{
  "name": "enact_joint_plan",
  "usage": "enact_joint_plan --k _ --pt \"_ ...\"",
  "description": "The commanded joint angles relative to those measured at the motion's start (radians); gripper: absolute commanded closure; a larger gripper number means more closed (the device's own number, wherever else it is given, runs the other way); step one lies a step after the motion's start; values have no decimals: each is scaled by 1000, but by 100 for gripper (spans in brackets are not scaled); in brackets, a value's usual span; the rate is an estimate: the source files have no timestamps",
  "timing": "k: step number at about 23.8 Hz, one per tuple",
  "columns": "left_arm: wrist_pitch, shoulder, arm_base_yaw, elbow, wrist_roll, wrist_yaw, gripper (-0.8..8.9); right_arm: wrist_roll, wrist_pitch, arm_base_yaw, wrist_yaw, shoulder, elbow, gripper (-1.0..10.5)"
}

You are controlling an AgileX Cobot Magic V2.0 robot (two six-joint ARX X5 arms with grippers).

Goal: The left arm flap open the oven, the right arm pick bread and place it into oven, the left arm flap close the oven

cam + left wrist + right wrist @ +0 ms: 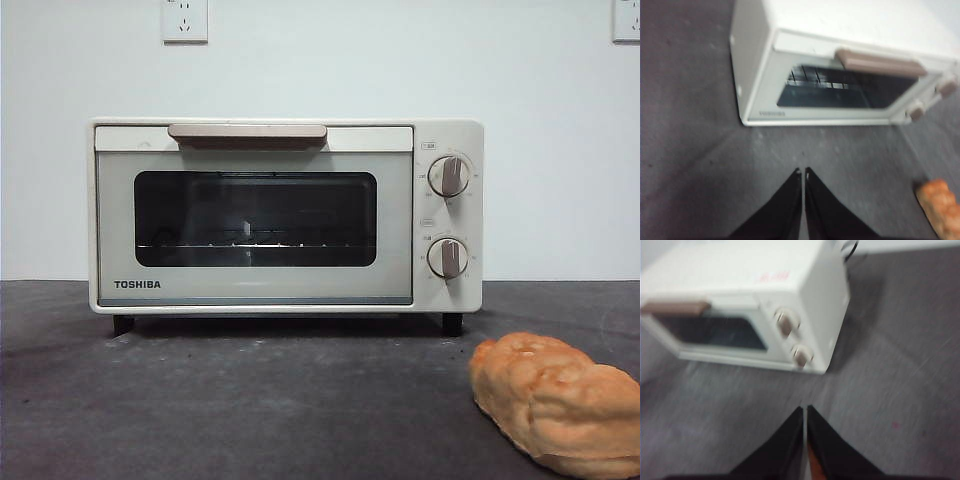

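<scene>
Front view: the oven (286,215) stands shut on the dark table (250,400), its beige bar handle (247,133) across the top of the door, two knobs (449,176) at one side and the wire rack (255,243) dimly visible through the glass. The bread (558,400) lies on the table in front of the oven's knob side, well apart from it. No arm shows here.

Left wrist view: the left pincer (803,172) hangs above bare table in front of the closed door, jaws pressed almost together and holding nothing, apart from the handle (881,63). The loaf (941,206) sits at the picture's edge.

Right wrist view, blurred: the right pincer (805,410) is likewise nearly closed and empty, over the table near the oven's knob corner (794,340). An orange sliver between its jaws is probably the loaf below, though that is unclear.

Nothing of the task looks begun. The risks ahead, as a judgement: closed jaws could slip off the smooth handle rather than hook it, or a hard pull could drag the light oven forward; a dropping door might swing toward the bread.
</scene>
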Motion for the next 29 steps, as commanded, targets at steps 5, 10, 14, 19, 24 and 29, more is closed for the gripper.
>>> enact_joint_plan --k 5,10,14,19,24,29 --pt "-93 99 -3 99 147 92 798 -121 -182 46 -69 116 85 939" --pt "-116 103 -9 103 168 141 798 -135 -207 92 -72 132 86 939" --pt "-116 103 -9 103 169 141 798 -122 -201 100 -69 131 86 713" --pt "-115 103 -9 103 169 141 798 -95 -200 100 -69 132 86 505" --pt "-115 103 -9 103 169 141 798 -39 -201 126 -69 143 85 505" --pt "-115 103 -9 103 169 141 798 41 -167 245 -34 197 39 505"
